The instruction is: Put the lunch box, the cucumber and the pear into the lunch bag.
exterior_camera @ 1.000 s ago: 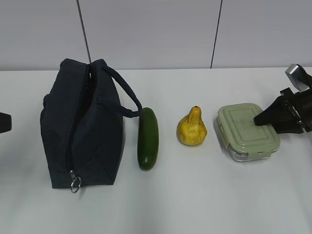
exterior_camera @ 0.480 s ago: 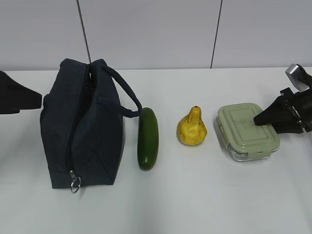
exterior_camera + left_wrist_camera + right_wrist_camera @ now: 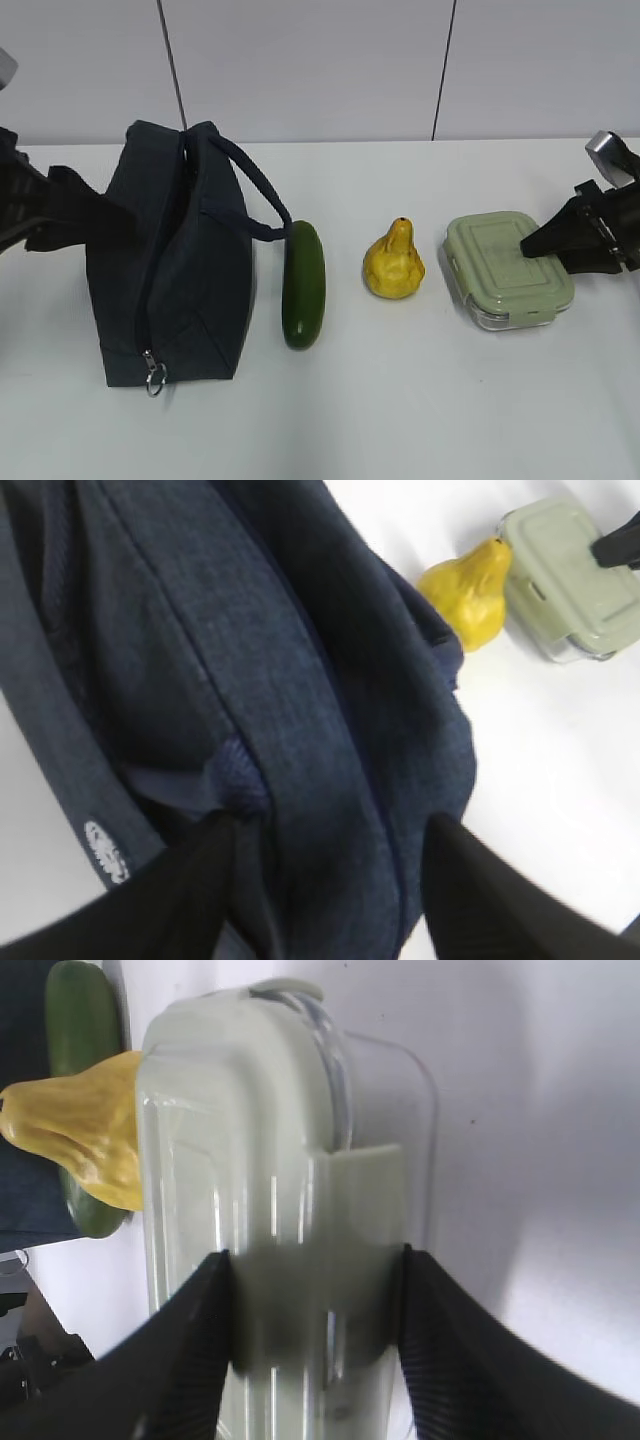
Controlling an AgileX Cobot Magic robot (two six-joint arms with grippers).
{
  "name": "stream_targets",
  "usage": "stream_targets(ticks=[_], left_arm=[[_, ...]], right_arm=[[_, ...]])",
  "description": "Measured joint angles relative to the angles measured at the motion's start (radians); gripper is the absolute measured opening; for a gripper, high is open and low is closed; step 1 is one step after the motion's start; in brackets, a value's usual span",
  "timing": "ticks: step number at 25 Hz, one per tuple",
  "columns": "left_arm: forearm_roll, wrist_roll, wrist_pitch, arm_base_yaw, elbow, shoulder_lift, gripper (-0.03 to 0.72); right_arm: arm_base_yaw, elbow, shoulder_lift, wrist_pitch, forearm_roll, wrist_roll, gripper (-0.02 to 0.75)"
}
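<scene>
Two tools: left (image 3: 325,840) spread astride lunch bag (image 3: 170,270); right (image 3: 315,1290) spread astride lunch box (image 3: 508,268).

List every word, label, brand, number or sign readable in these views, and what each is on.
No text can be read.
Lunch bag: a small white mark near its lower edge, left wrist view, too blurred to read.
Lunch box lid: no lettering visible.

The white table (image 3: 400,420) carries lunch bag (image 3: 170,270), cucumber (image 3: 304,284), pear (image 3: 394,262), seemingly lunch box (image 3: 508,268).
</scene>
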State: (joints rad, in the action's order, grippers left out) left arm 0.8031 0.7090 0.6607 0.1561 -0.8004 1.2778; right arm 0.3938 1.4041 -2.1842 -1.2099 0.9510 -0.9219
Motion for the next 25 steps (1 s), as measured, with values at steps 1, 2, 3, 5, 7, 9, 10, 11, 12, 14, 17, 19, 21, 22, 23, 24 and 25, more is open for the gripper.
stream_targets(ticks=[1, 2, 3, 5, 7, 9, 10, 11, 12, 14, 17, 19, 21, 22, 23, 24, 25], left_arm=[[-0.017, -0.008, -0.006, 0.001, 0.000, 0.000, 0.365], [-0.025, -0.010, -0.011, 0.001, 0.000, 0.000, 0.365], [-0.030, -0.012, -0.013, 0.001, 0.000, 0.000, 0.365], [-0.037, -0.015, -0.020, 0.001, 0.000, 0.000, 0.364], [-0.044, -0.017, -0.026, 0.001, 0.000, 0.005, 0.364], [-0.045, -0.019, -0.026, 0.001, 0.000, 0.020, 0.356], [-0.046, -0.019, -0.022, 0.001, 0.000, 0.034, 0.346], [-0.049, -0.019, -0.017, 0.001, 0.000, 0.050, 0.332], [-0.050, -0.019, -0.014, 0.001, 0.000, 0.066, 0.309], [-0.051, -0.019, -0.011, 0.001, 0.000, 0.086, 0.241], [-0.043, -0.019, -0.003, 0.001, -0.001, 0.086, 0.096], [-0.042, -0.019, -0.001, 0.001, -0.001, 0.075, 0.033], [-0.042, -0.019, -0.001, 0.001, -0.001, 0.064, 0.013], [-0.041, -0.019, -0.001, 0.001, -0.001, 0.057, 0.008], [-0.041, -0.019, -0.001, 0.001, -0.001, 0.051, 0.005], [-0.040, -0.019, -0.001, 0.001, -0.001, 0.046, 0.003], [-0.040, -0.019, 0.000, 0.001, -0.001, 0.042, 0.003]], right_arm=[[0.000, 0.000, 0.000, 0.000, 0.000, 0.000, 0.374], [0.000, 0.000, 0.000, 0.000, 0.000, 0.000, 0.374], [0.000, 0.000, 0.000, 0.000, 0.000, 0.000, 0.374], [0.000, 0.000, 0.000, 0.000, 0.000, 0.000, 0.374], [0.000, 0.000, 0.000, 0.000, 0.000, 0.000, 0.374], [0.000, 0.000, 0.000, 0.000, 0.000, 0.000, 0.374], [0.000, 0.000, 0.000, 0.000, 0.000, 0.000, 0.374], [0.000, 0.000, 0.000, 0.000, 0.000, 0.000, 0.374], [0.000, 0.000, 0.000, 0.000, 0.000, 0.000, 0.374], [0.000, 0.000, 0.000, 0.000, 0.000, 0.000, 0.374], [0.000, 0.000, 0.000, 0.000, 0.000, 0.000, 0.374], [0.000, 0.000, 0.000, 0.000, 0.002, 0.000, 0.374], [0.000, 0.000, 0.000, 0.000, 0.004, 0.000, 0.374], [0.000, 0.000, 0.000, 0.000, 0.004, 0.000, 0.374], [0.000, 0.000, 0.000, 0.000, 0.006, 0.000, 0.374], [0.000, 0.000, 0.000, 0.000, 0.008, 0.000, 0.374], [0.000, 0.000, 0.000, 0.000, 0.010, 0.000, 0.374]])
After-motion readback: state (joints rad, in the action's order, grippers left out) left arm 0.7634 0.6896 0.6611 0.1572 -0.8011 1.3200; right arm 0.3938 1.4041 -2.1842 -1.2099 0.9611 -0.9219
